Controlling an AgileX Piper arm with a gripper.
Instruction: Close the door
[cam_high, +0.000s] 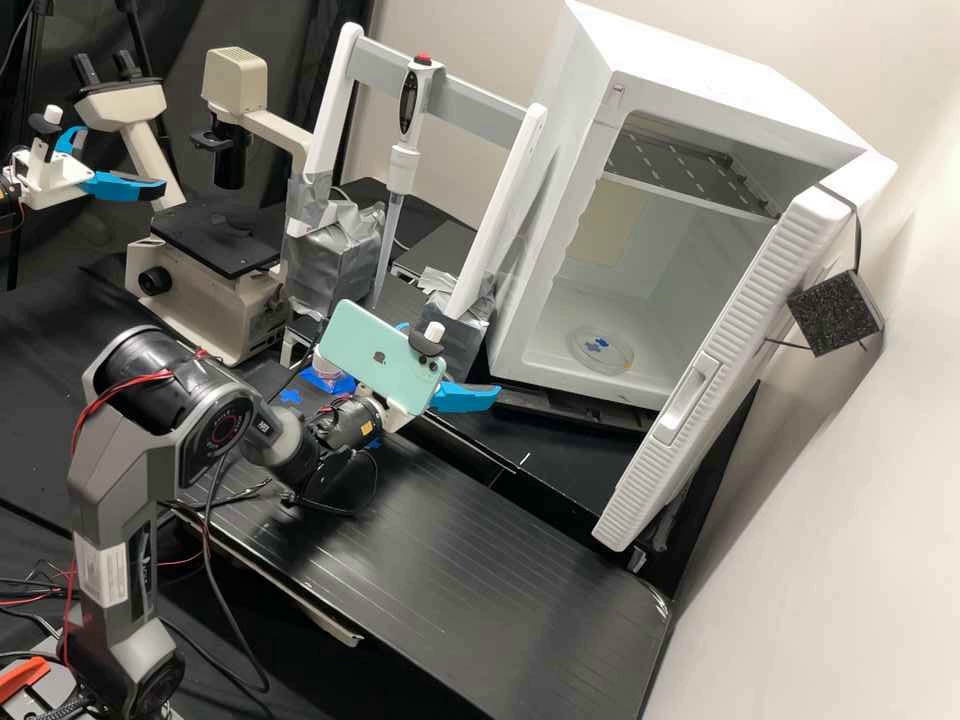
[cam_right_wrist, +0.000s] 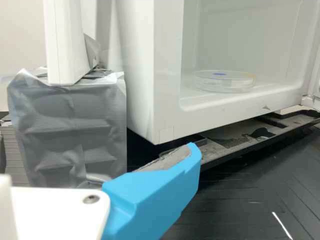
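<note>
Door (cam_high: 722, 372) is seen wide open in high view, swung out from the right side of white box (cam_high: 690, 65), inner part left exposed. Handle (cam_high: 690, 396) is set in the ribbed door edge. Gripper (cam_high: 455, 360) is placed over the black surface (cam_high: 460, 560), near the lower left corner of the box and well apart from the door. Fingers (cam_high: 468, 397) are spread wide. In wrist view one blue finger is seen near the same box corner, with its grey pad exposed; whether the corner is touched cannot be told.

Inside the box, clear dish (cam_high: 602, 349) is laid flat on the floor, marked with blue; wire shelf (cam_high: 690, 170) is fitted above it. Black block (cam_high: 836, 313) is seen beside the door, near the wall (cam_high: 850, 520); how it is attached cannot be told.

Left of the box, white stand (cam_high: 500, 210) is set upright, its feet wrapped in silver tape (cam_high: 333, 250), and pipette (cam_high: 402, 170) is hung upright from its grey crossbar (cam_high: 480, 100). Microscope (cam_high: 222, 240) is placed further left. Green phone (cam_high: 380, 352) is mounted tilted on the arm, just behind the fingers. Blue cross (cam_high: 290, 397) is stuck on the surface beside the arm; small pink-topped container (cam_high: 325, 368) is partly hidden behind the phone.
</note>
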